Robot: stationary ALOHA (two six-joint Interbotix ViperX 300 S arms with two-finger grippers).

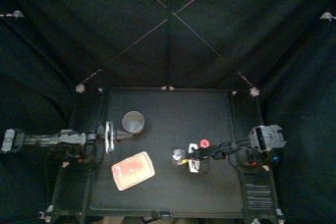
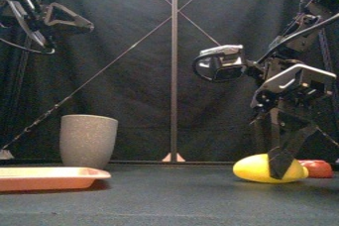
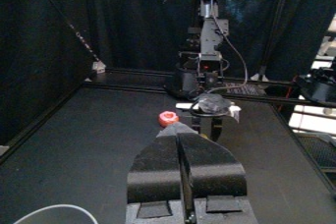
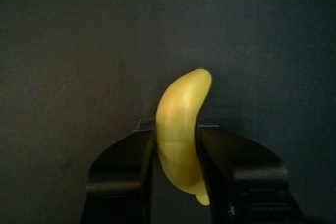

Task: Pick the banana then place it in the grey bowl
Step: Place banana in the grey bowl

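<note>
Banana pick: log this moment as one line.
right gripper: shut on banana, banana on table | left gripper: shut, raised at left | grey bowl: upright beside pink tray

Dim overall; the black curtains (image 1: 171, 31) and table (image 1: 184, 115) soak up light. The banana (image 4: 184, 120) is evenly lit; the table carries a faint grey sheen.

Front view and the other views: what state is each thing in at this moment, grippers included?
banana: lying on the table, between the right jaws.
right gripper: shut on the banana, not yet lifted.
left gripper: shut, empty, held high at the left.
grey cup: upright, apart from the banana.
pink tray: flat on the table.
red toy: on the table beside the banana.
</note>
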